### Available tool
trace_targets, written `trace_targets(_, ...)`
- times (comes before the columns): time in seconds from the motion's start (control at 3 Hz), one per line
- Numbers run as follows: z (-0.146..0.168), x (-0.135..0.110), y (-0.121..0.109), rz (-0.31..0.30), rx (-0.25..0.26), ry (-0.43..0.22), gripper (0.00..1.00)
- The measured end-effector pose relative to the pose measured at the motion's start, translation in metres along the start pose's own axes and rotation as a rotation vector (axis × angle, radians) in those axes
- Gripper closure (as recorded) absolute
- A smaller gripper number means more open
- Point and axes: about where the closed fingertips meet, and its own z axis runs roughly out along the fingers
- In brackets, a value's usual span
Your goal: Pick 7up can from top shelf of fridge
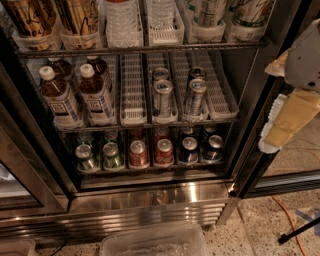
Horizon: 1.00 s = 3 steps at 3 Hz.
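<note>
The fridge point(150, 200) stands open, with black door frames and a shiny steel base panel. Its top shelf point(140, 50) is the highest wire rack in view. At its right end stand two silvery-white cans with dark green print, the 7up can point(207, 12) and another like it point(250, 14); their tops are cut off by the frame edge. My gripper point(286, 117), pale yellow and white, hangs at the right edge in front of the door frame, outside the fridge, right of and below those cans. It holds nothing that I can see.
The top rack also holds brown-printed cans point(75, 17) and clear water bottles point(120, 20). The middle rack has white-capped brown bottles point(60, 97) and slim silver-blue cans point(162, 95). The bottom rack holds small cans point(137, 152). A clear plastic bin point(155, 242) and an orange cable point(290, 220) lie on the floor.
</note>
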Motion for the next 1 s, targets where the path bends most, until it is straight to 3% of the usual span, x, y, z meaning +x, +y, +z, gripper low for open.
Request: trace_targets(1.0, 0.044, -0.076, 0.043, 0.262, 0.004, -0.425, 0.0)
